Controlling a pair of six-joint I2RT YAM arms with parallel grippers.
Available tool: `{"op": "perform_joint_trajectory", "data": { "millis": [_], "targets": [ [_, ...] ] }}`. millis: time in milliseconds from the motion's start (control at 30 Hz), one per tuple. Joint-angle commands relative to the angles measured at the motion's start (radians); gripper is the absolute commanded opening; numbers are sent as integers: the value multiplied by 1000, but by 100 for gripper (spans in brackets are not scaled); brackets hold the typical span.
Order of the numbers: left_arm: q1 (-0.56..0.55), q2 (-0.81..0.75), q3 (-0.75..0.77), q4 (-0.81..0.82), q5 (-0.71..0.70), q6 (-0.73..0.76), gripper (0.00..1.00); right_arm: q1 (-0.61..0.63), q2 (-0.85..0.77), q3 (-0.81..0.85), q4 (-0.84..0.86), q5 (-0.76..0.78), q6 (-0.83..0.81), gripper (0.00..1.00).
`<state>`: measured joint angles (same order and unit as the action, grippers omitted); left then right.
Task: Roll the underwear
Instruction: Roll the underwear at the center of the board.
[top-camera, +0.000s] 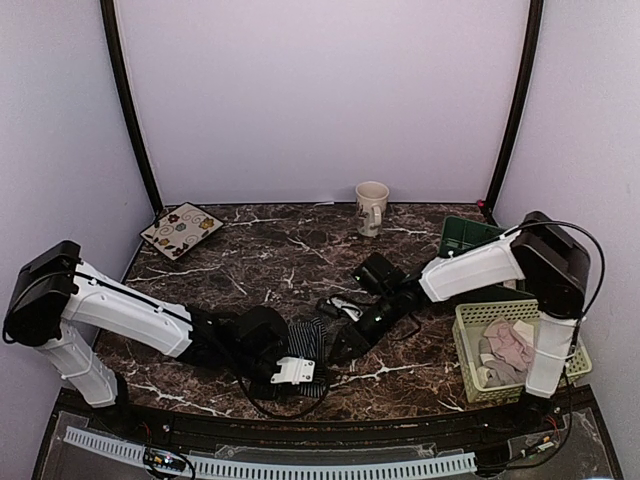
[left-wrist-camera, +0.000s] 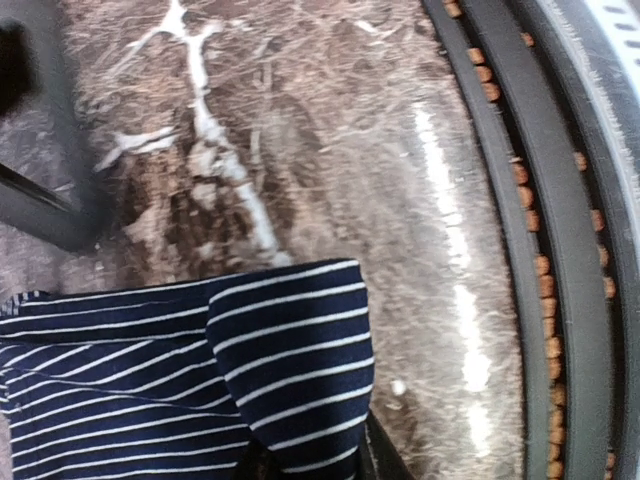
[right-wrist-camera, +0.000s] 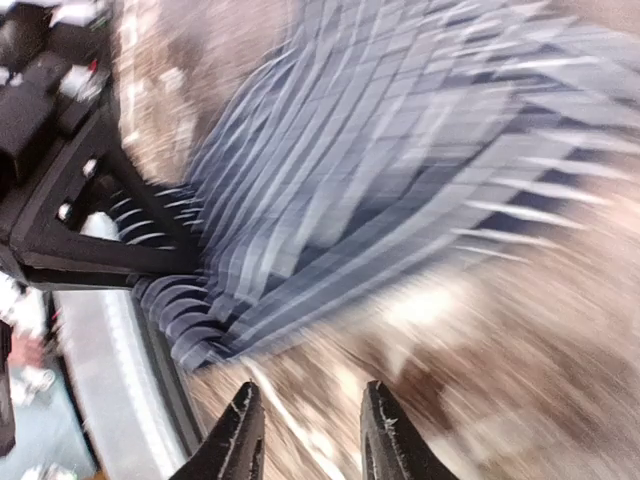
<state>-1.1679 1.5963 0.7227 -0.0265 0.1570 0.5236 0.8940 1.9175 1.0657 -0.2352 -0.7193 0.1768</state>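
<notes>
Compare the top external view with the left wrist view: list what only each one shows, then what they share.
Only the top external view: the beige mug, the patterned plate, and the basket holding a pink garment. Only the left wrist view: the thin white stripes in sharp detail, with one flap of the cloth folded over the rest. Both: the navy striped underwear lying on the marble table.

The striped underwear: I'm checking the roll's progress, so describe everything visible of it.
The striped underwear is soft navy cloth with thin white stripes, lying on the marble table near the front edge. One end is folded over itself. The left gripper sits at it, grip unclear; the right gripper hangs open beside it.
</notes>
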Motion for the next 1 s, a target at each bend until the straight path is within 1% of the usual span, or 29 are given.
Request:
{"op": "perform_joint_trajectory", "data": {
  "millis": [0, 100, 200, 267, 367, 400, 433, 467, 500, 567, 600, 667, 733, 833, 900, 967],
  "targets": [
    [52, 57, 55, -219, 205, -1, 3, -29, -178, -42, -141, 270, -28, 34],
    [111, 84, 94, -286, 290, 20, 3, -30, -330, -63, -160, 423, -25, 39],
    [160, 98, 120, -319, 356, 29, 3, -29, -516, -82, -155, 623, -36, 44],
    [194, 122, 146, -346, 406, 38, 3, -28, -661, -112, -111, 744, -54, 52],
    [244, 197, 214, -417, 498, 68, 3, -30, -842, -172, -8, 834, -97, 63],
    [261, 224, 235, -448, 526, 77, 3, -31, -887, -201, 37, 857, -94, 69],
    [276, 257, 261, -477, 553, 89, 3, -31, -929, -231, 80, 898, -77, 77],
    [293, 290, 286, -508, 584, 101, 3, -31, -964, -255, 113, 940, -53, 93],
    [310, 319, 310, -538, 623, 112, 3, -32, -1009, -283, 140, 980, -19, 99],
    [345, 385, 363, -602, 680, 125, 3, -32, -1063, -333, 184, 983, -11, 100],
    [363, 417, 386, -625, 702, 130, 3, -32, -1085, -354, 197, 958, -23, 100],
    [394, 470, 425, -659, 734, 131, 3, -32, -1111, -384, 200, 853, -70, 100],
    [418, 510, 453, -681, 759, 131, 3, -30, -1102, -393, 168, 720, -123, 99],
    [436, 554, 482, -702, 780, 125, 3, -18, -1034, -408, 111, 564, -148, 89],
    [443, 572, 495, -711, 785, 122, 3, 42, -1000, -440, 132, 559, -166, 83],
    [447, 588, 506, -718, 789, 118, 3, 125, -966, -479, 182, 595, -212, 79]
  ]
}}
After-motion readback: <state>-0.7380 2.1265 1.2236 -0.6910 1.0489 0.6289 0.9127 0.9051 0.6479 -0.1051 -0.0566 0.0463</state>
